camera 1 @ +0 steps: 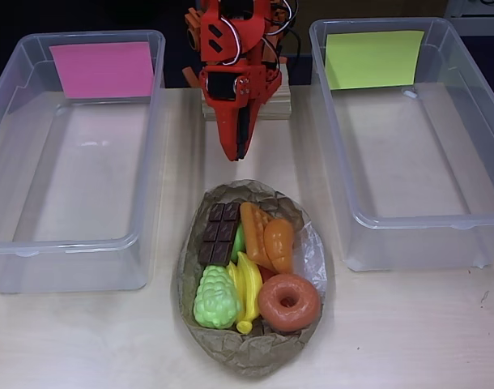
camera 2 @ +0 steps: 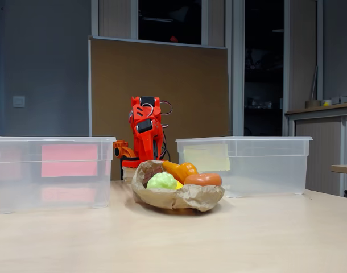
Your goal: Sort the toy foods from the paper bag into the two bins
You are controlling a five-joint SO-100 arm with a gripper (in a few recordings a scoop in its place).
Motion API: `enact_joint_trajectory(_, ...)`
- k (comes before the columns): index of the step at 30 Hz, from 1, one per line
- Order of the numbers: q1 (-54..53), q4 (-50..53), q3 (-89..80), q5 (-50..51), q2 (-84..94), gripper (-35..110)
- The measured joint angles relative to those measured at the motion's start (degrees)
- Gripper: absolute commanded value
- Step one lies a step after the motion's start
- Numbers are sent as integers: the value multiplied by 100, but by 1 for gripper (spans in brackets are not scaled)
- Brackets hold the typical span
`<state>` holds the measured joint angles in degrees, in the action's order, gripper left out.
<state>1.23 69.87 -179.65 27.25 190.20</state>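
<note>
The crumpled brown paper bag [camera 1: 251,344] [camera 2: 176,197] lies on the table between the two bins. In it sit light green grapes [camera 1: 215,297] [camera 2: 161,181], yellow bananas [camera 1: 247,288], a brown chocolate bar [camera 1: 219,233], an orange waffle [camera 1: 253,227], an orange croissant [camera 1: 279,243] [camera 2: 182,169], a brown donut [camera 1: 288,302] [camera 2: 203,179] and a sliver of green apple [camera 1: 239,241]. The orange gripper [camera 1: 238,150] hangs folded behind the bag, fingers together, pointing down at the table, holding nothing. Left bin [camera 1: 12,251] [camera 2: 48,170] carries a pink sheet, right bin [camera 1: 474,219] [camera 2: 264,165] a yellow-green sheet.
The arm's base [camera 1: 247,101] stands on a pale block between the bins' far ends. Bare light wood table [camera 1: 409,332] stretches in front of the bag and bins. A brown board [camera 2: 162,85] stands behind the arm.
</note>
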Motion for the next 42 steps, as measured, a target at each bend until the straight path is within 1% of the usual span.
enact_joint_trajectory(30,0,0,0,0,0,0)
enact_joint_trajectory(34,-26,0,0,-167,0,0)
enact_joint_trajectory(37,-413,-9,0,-255,0,2)
enact_joint_trajectory(40,-325,0,0,-290,-9,1)
enact_joint_trajectory(42,-316,53,114,-527,-18,0)
